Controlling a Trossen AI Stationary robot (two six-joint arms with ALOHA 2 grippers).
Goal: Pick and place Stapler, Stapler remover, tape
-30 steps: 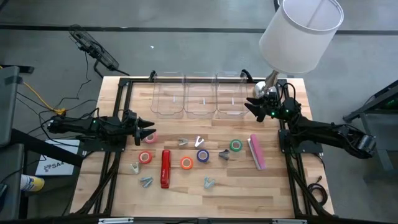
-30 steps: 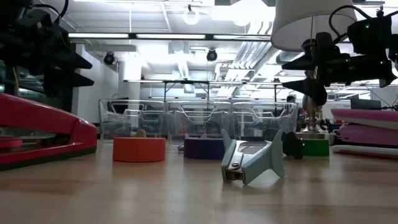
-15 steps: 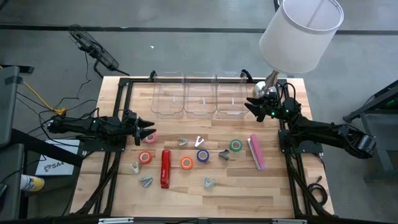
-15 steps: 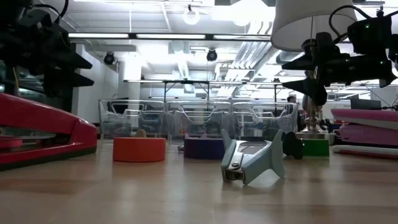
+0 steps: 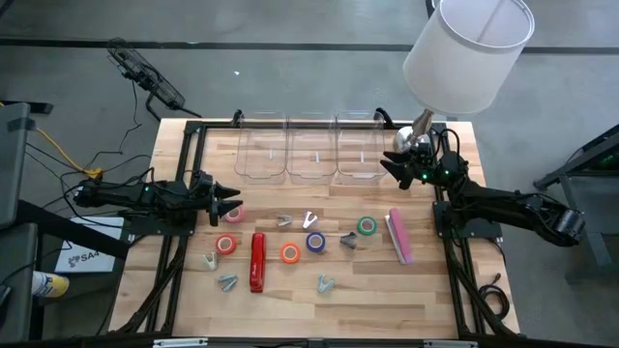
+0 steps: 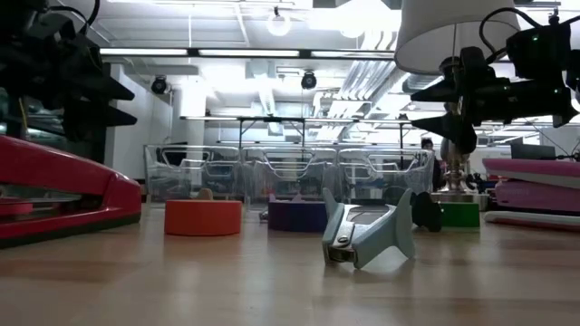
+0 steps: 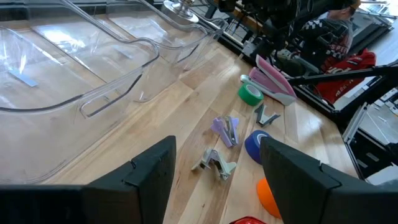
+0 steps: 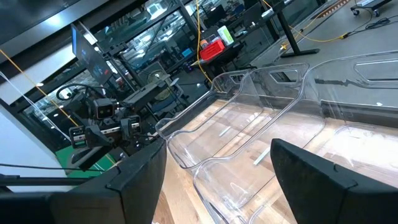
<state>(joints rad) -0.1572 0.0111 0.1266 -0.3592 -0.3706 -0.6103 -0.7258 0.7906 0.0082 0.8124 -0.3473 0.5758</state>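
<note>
A red stapler (image 5: 257,261) lies flat near the table's near-left. A pink stapler (image 5: 400,235) lies on the right. Coloured tape rolls lie flat on the table: pink (image 5: 235,213), red (image 5: 226,245), orange (image 5: 290,253), blue-purple (image 5: 315,242) and green (image 5: 367,226). Small metal staple removers (image 5: 285,220) (image 5: 348,239) (image 5: 325,284) are scattered among them. My left gripper (image 5: 232,200) hovers open at the left edge, beside the pink roll. My right gripper (image 5: 387,164) hovers open by the right-hand bin. Both are empty.
Three clear plastic bins (image 5: 311,153) stand in a row along the far edge. A lamp with a white shade (image 5: 469,53) stands at the far right corner, just behind my right gripper. Bare wood shows along the near edge (image 5: 387,300).
</note>
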